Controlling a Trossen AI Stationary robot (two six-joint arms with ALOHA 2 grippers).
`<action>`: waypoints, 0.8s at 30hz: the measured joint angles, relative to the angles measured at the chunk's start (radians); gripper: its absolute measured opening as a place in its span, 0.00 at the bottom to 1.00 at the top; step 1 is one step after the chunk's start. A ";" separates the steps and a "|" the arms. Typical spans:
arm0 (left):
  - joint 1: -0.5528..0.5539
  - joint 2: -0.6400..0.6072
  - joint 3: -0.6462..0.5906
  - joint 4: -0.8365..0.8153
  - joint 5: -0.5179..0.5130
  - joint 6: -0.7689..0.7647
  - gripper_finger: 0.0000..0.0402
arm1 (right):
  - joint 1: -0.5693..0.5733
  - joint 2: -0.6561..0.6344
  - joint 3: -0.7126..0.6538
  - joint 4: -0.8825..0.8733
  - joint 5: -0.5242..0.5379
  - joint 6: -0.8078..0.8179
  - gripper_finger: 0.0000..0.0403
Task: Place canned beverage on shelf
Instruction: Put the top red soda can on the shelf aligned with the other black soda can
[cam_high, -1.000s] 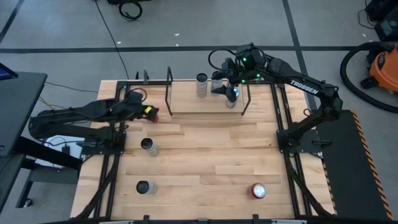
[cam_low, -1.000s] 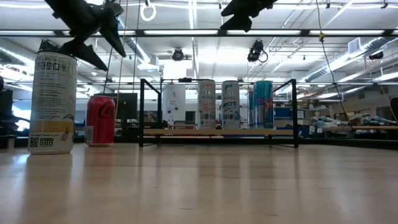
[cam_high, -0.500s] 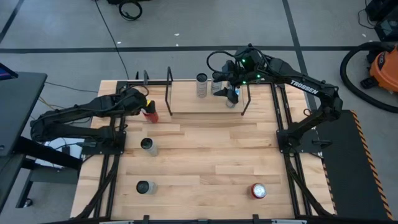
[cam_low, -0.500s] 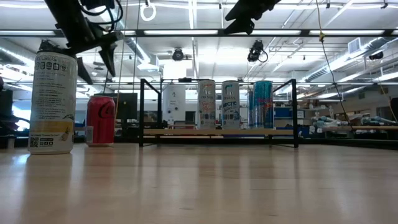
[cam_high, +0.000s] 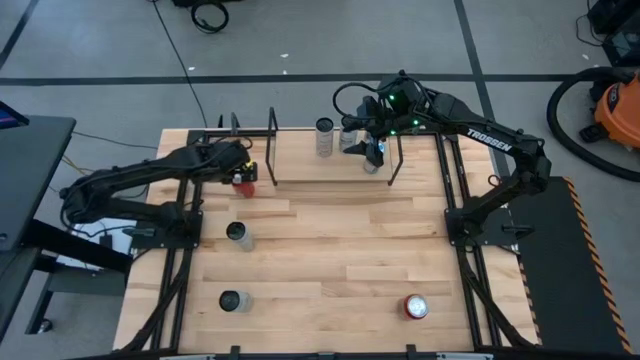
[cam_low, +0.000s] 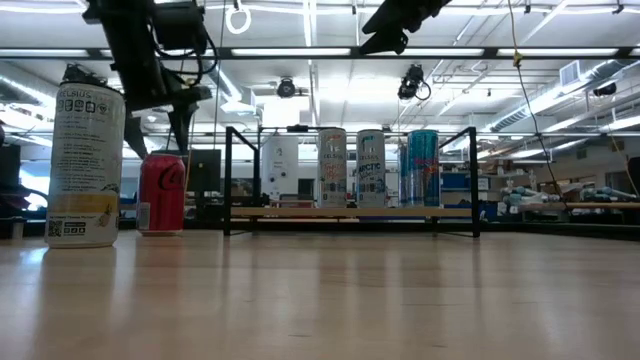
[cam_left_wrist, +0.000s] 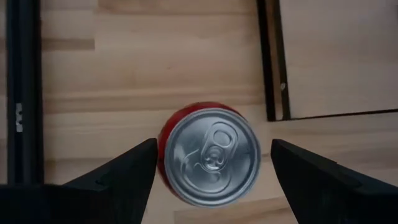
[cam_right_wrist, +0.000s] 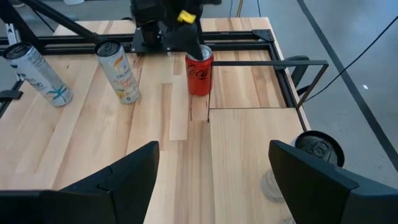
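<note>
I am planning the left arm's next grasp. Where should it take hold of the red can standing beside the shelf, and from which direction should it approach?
Grip the red can on its round side wall, just below the rim, coming straight down from above. It stands upright with its lid up, and the open left gripper is already straddling it, one finger on each side. The shelf frame stands close by, so a sideways approach looks tighter.

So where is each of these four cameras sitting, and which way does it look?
High view: above the table, looking straight down on both arms, the shelf and the cans.
Low view: at table-top height, looking level across at the shelf; arms hang in from above.
Left wrist view: on the left arm, looking down on the red can between its open fingers.
Right wrist view: on the right arm above the shelf, looking across the table past its open fingers.
Shared: the red can shows in all four views.
</note>
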 joint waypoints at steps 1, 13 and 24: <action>0.001 0.013 0.000 -0.001 0.003 0.000 0.79 | 0.000 0.000 0.000 0.000 0.000 0.000 0.77; 0.000 0.076 0.001 0.025 0.002 0.049 0.78 | 0.000 0.000 0.000 -0.036 0.000 0.000 0.77; 0.001 0.075 0.002 0.011 0.024 0.106 0.74 | 0.000 0.000 0.000 -0.060 0.000 0.000 0.77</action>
